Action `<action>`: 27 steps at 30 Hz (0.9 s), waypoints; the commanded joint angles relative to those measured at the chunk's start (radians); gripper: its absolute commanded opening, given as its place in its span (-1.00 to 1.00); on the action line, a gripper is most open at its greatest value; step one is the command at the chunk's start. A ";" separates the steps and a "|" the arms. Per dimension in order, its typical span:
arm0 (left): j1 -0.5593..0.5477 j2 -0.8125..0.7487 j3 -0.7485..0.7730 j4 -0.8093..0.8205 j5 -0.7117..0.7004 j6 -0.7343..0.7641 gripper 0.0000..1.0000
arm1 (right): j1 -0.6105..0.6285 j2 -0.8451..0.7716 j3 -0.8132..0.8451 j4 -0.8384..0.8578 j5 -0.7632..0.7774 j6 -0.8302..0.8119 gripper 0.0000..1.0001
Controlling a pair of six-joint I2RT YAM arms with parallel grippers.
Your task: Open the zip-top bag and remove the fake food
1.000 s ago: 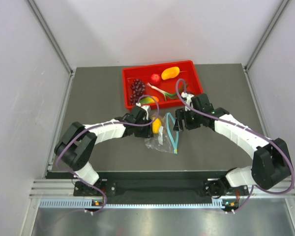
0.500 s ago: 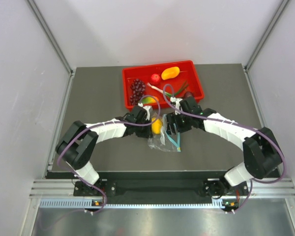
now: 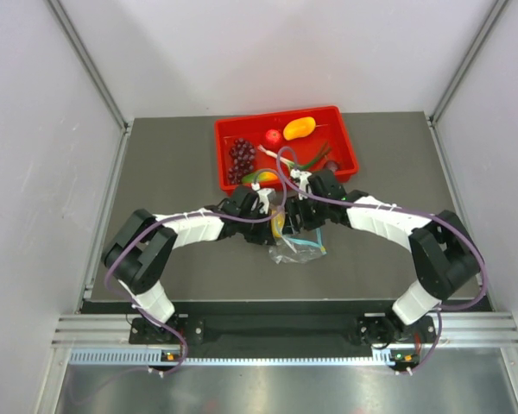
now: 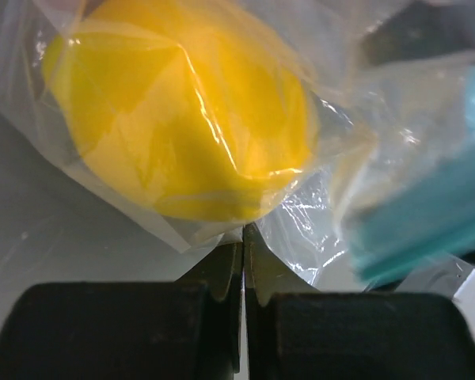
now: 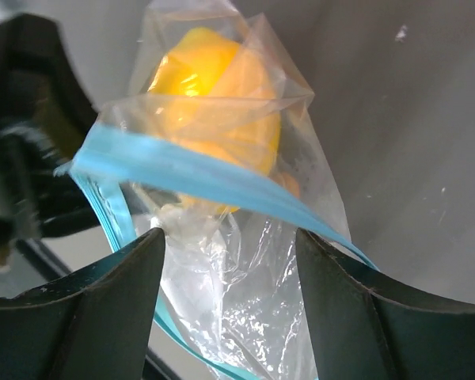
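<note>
The zip-top bag (image 3: 297, 247) lies crinkled on the grey table between my two grippers, with a yellow lemon (image 3: 277, 222) inside it. In the left wrist view the lemon (image 4: 182, 119) fills the upper frame behind clear plastic and the teal zip strip (image 4: 419, 214) is at the right. My left gripper (image 4: 243, 237) is shut on a fold of the bag's plastic just below the lemon. My right gripper (image 5: 229, 245) is open, its fingers on either side of the bag's parted mouth; the teal strip (image 5: 214, 186) crosses in front of the lemon (image 5: 214, 103). A maroon piece shows at the right end of the red tray.
A red tray (image 3: 345, 138) stands at the back behind both grippers. It holds an orange-yellow mango-shaped fruit (image 3: 299, 128), a small red ball (image 3: 274, 136), a purple grape bunch (image 3: 242, 155) and a green-stalked piece (image 3: 315, 159). White walls rise on both sides.
My right gripper has moved left from beside the bag onto its mouth. The bag has bunched up and its teal strip has turned. The left gripper has held its place on the bag.
</note>
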 commanded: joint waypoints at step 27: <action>0.083 -0.137 -0.072 0.198 -0.106 -0.096 0.33 | -0.034 -0.099 -0.133 0.069 0.027 0.041 0.33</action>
